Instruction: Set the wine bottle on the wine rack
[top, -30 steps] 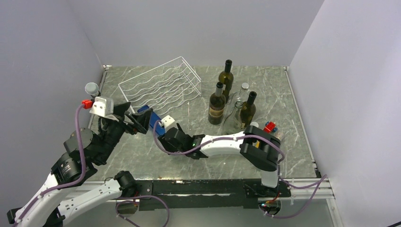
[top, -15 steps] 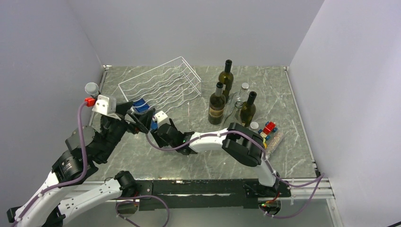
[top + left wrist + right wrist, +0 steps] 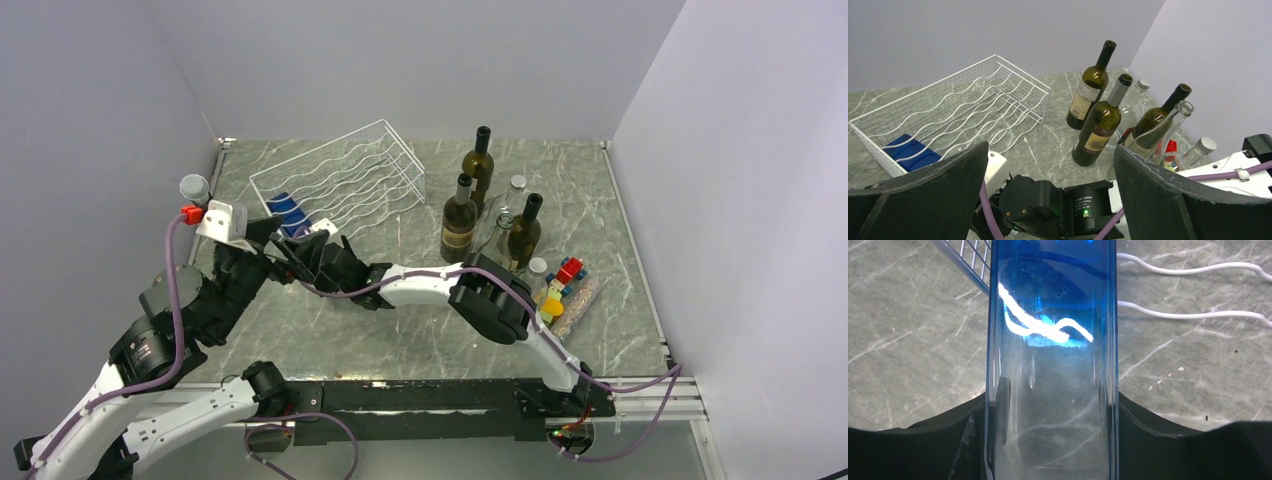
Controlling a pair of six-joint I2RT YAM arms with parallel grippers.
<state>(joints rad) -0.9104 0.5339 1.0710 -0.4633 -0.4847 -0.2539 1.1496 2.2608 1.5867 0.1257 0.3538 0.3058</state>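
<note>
At the near-left end of the white rack (image 3: pixel 340 180), the blue bottle (image 3: pixel 287 210) lies partly inside a cradle. Other bottles (image 3: pixel 480 210) stand upright on the table to the rack's right. A second ago the blue bottle was outside, nearer the arms. Now the right gripper (image 3: pixel 1053 407) clamps its body, while the left gripper (image 3: pixel 1050 150) hangs spread wide beside it, holding nothing.

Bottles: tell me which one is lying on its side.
The blue bottle: it lies lengthwise, its far end inside the wine rack, gripped by the right gripper. The other bottles, dark and clear, stand upright right of the rack.
</note>
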